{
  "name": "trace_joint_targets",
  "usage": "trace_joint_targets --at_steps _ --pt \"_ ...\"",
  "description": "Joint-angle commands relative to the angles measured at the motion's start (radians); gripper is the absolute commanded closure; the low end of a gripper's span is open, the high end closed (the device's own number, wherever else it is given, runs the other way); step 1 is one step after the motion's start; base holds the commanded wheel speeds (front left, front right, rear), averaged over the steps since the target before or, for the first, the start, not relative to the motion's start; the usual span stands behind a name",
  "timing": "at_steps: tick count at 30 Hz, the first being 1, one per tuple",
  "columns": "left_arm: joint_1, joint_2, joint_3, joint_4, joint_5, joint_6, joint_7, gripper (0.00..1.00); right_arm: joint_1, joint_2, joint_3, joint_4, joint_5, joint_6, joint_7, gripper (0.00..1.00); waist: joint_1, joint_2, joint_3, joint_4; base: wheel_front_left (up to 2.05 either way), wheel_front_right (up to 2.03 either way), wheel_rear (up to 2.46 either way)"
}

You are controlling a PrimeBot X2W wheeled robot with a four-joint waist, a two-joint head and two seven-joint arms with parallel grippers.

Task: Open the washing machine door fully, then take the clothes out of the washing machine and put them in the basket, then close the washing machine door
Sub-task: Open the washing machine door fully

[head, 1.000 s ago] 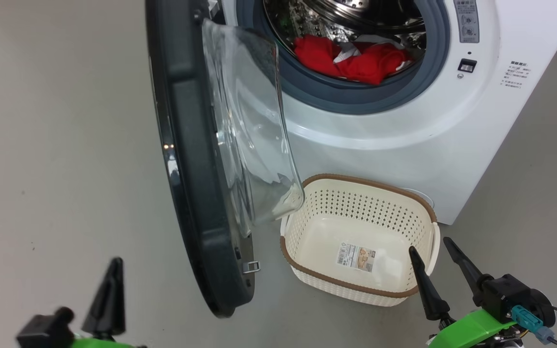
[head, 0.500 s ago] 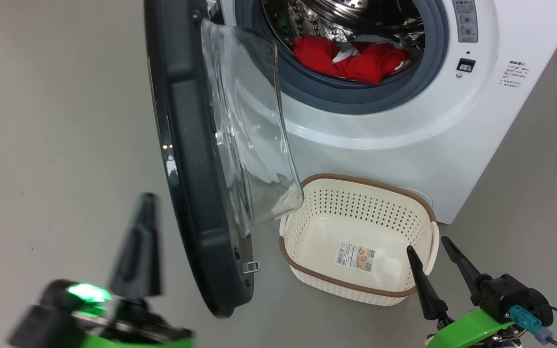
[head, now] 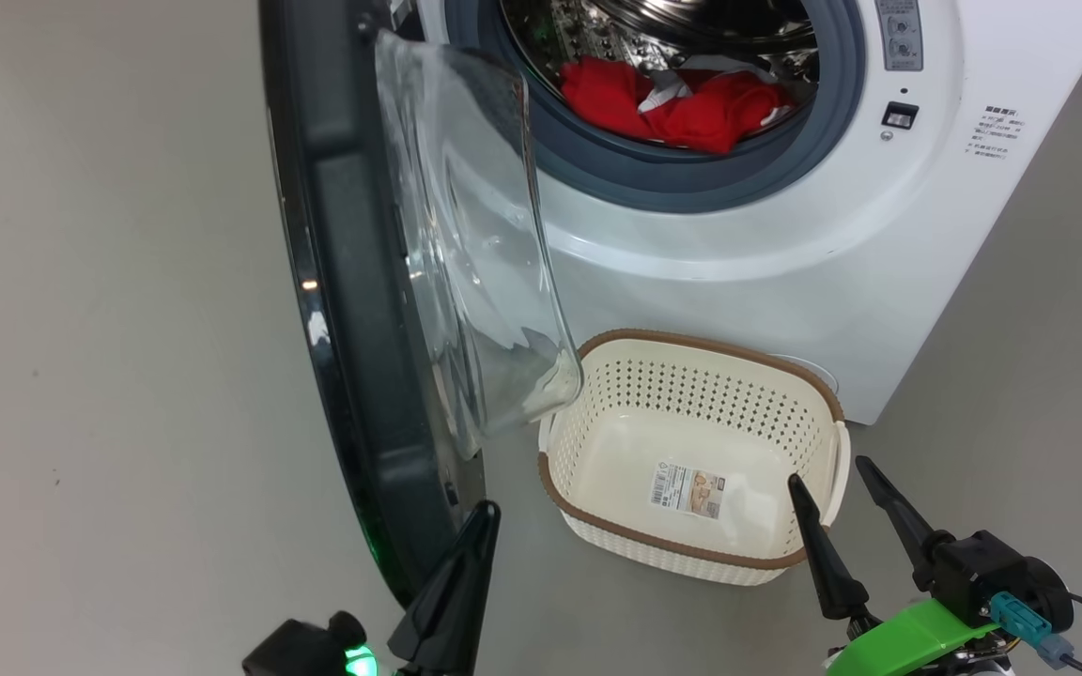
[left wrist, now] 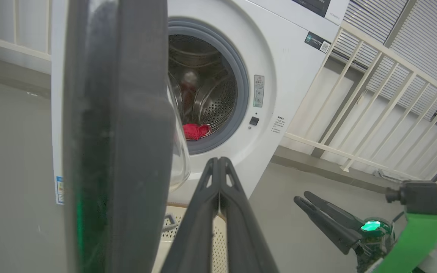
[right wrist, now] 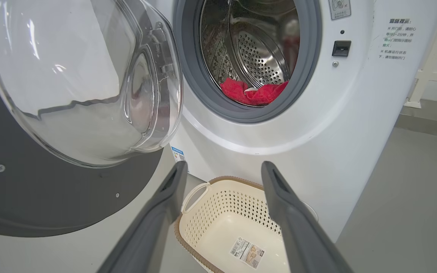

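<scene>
The washing machine (head: 738, 253) stands with its door (head: 344, 329) swung out to the left, edge-on to me, its glass bowl (head: 475, 263) facing the drum. Red clothes (head: 682, 103) with some white lie in the drum's front. The basket (head: 710, 349) sits on the floor below the opening. My left gripper (head: 487, 509) is shut on nothing, right beside the door's lower rim on its inner side; I cannot tell if it touches. In the left wrist view the door (left wrist: 120, 132) is just left of my shut fingers (left wrist: 218, 182). My right gripper (head: 828, 471) is open by the basket's right end.
Grey floor (head: 109, 376) spreads left of the door. A white railing (left wrist: 374, 94) runs to the right of the machine. In the right wrist view the basket (right wrist: 222, 179) lies below my open right gripper (right wrist: 224, 167), with the clothes (right wrist: 252, 93) in the drum above.
My left gripper has swept right from the lower left, around the door's bottom edge to its inner side. The head camera has shifted slightly. The right gripper has stayed still.
</scene>
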Motion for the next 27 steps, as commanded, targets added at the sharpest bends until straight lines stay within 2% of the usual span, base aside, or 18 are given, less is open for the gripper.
trace_joint_targets --at_steps 1,5,13,27 --pt "-0.031 0.005 0.031 -0.008 -0.008 -0.001 -0.008 1.00 -0.030 0.000 0.022 -0.028 -0.005 0.006 -0.009 0.00 0.0000 -0.0001 0.002 0.001 0.00 0.00 0.00" --pt "-0.049 0.005 0.051 0.046 -0.044 0.002 -0.008 1.00 -0.031 0.001 0.021 -0.028 -0.006 0.006 -0.009 0.00 0.0000 -0.0001 0.005 0.003 0.00 0.00 0.00" --pt "-0.063 0.005 0.109 0.077 -0.049 0.005 -0.008 1.00 -0.031 0.001 0.016 -0.030 -0.007 0.006 -0.009 0.00 0.0000 -0.0001 0.009 0.015 0.00 0.00 0.00" --pt "-0.070 0.005 0.315 0.102 -0.004 -0.007 -0.008 1.00 -0.045 0.001 0.014 -0.036 -0.014 0.006 -0.009 0.00 0.0000 -0.0001 0.034 0.051 0.00 0.00 0.00"
